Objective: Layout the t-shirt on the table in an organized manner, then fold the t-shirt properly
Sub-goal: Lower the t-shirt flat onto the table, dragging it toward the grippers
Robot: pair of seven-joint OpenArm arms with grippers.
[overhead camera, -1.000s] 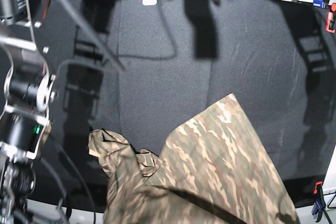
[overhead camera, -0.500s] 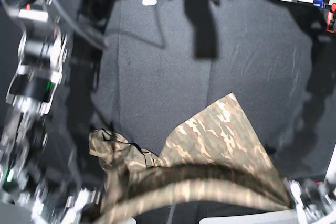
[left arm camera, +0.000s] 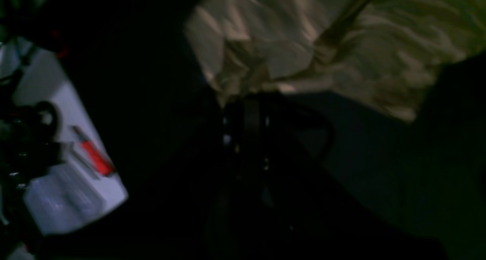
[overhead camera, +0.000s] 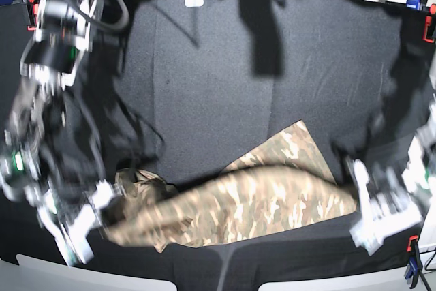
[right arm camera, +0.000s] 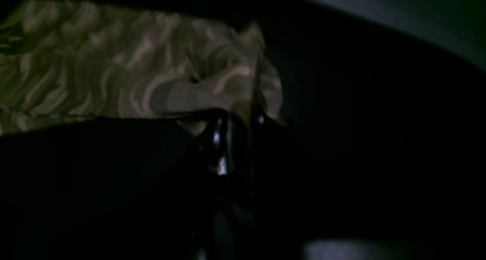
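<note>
Since a second ago we have lowered the t-shirt [overhead camera: 259,199] edge toward the table [overhead camera: 225,86]: left gripper [left arm camera: 245,100] and right gripper [right arm camera: 237,117] each pinch a near corner, stretching it for layout

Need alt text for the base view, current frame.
Two blurred robot arms hold a camouflage t-shirt stretched between them near the front edge of a black-draped table. The right claw grips its bunched end on the view's left, the left claw the other end. One corner lies flat on the cloth.
</note>
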